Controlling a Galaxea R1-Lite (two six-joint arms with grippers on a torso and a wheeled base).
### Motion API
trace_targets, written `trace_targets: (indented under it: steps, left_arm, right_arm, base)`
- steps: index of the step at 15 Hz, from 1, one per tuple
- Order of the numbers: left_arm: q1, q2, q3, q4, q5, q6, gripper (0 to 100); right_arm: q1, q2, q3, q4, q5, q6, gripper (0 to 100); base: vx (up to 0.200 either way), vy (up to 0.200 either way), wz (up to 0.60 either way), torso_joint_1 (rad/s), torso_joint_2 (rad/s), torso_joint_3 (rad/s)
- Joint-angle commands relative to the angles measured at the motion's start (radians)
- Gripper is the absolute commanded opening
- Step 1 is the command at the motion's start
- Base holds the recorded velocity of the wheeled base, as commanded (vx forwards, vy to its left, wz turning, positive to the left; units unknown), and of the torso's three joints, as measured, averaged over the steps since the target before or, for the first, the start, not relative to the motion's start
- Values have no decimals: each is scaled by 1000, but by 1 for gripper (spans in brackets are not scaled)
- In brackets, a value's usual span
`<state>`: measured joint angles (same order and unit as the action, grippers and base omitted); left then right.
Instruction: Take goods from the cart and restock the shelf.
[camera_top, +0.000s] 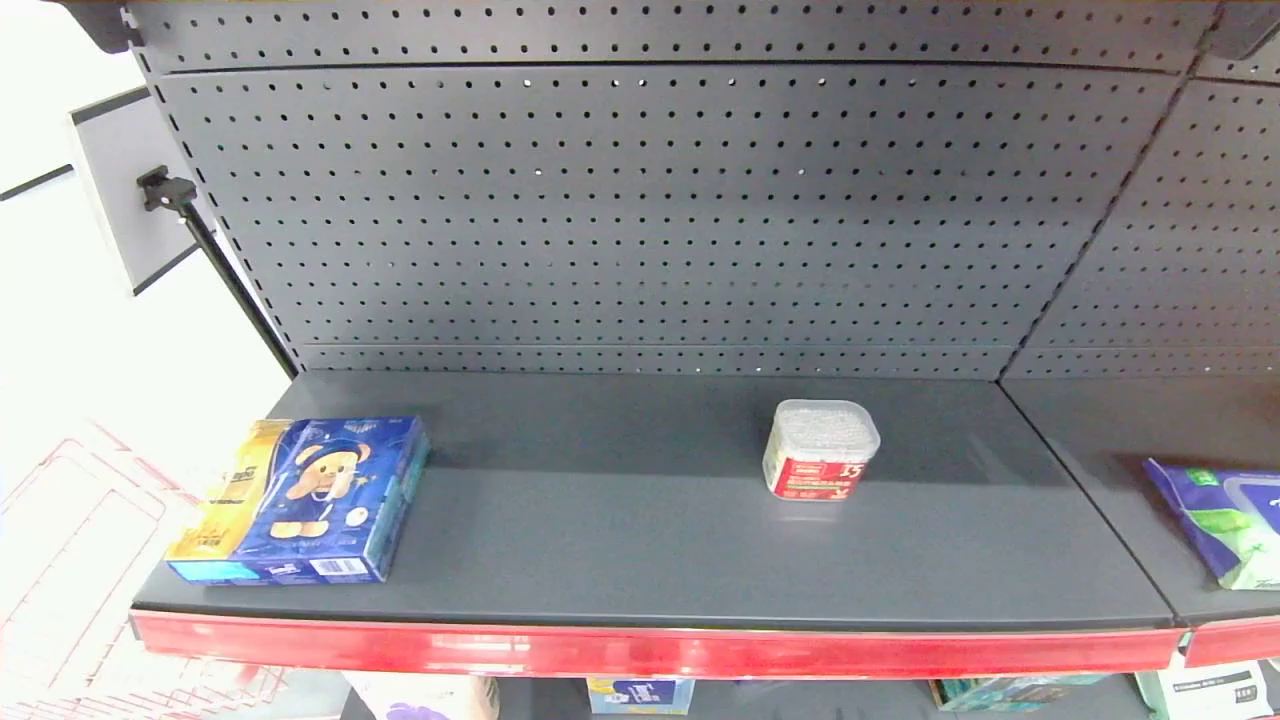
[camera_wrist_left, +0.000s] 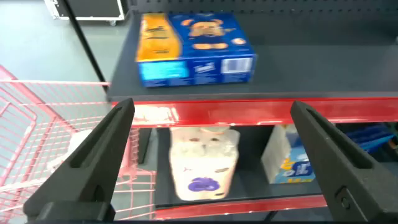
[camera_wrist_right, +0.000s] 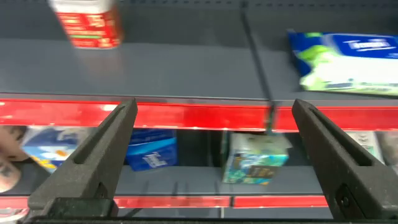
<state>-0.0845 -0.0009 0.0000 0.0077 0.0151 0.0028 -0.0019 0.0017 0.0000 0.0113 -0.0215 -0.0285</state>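
Observation:
A blue and gold box with a teddy bear (camera_top: 300, 500) (camera_wrist_left: 194, 48) lies flat at the left front of the dark grey shelf (camera_top: 640, 560). A small clear tub with a red label (camera_top: 820, 450) (camera_wrist_right: 86, 23) stands near the shelf's middle. A blue and green wipes pack (camera_top: 1222, 520) (camera_wrist_right: 345, 62) lies on the neighbouring shelf to the right. The red wire cart (camera_top: 70, 580) (camera_wrist_left: 50, 143) stands at the left. My left gripper (camera_wrist_left: 214, 165) is open below the shelf's red front edge, in front of the box. My right gripper (camera_wrist_right: 214, 165) is open too, low before the edge.
The shelf's red price strip (camera_top: 650, 650) runs along its front. On the lower shelf stand a white tissue-roll pack (camera_wrist_left: 204, 163), blue boxes (camera_wrist_right: 150, 149) and a green box (camera_wrist_right: 256, 158). A sign on a black arm (camera_top: 170, 190) juts out at the upper left.

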Motion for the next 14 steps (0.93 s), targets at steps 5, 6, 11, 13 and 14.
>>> trace_targets:
  steps: [5,6,11,13,14]
  left_arm:
    - [0,1,0,0,0,0,100]
    - [2,1,0,0,0,0,100]
    - [0,1,0,0,0,0,100]
    - [0,1,0,0,0,0,100]
    - [0,1,0,0,0,0,100]
  right_arm:
    - [0,0,0,-1,0,-1,100]
    - [0,0,0,-1,0,-1,100]
    - [0,0,0,-1,2,-1,100]
    - [0,0,0,-1,0,-2,100]
    - [0,0,0,-1,0,-1,100]
  base:
    - [0,200,0,3,6,3]
    - [0,200,0,2,-2,12]
    - [0,200,0,1,1,3]
    - [0,200,0,2,0,7]
    - [0,200,0,7,-2,12]
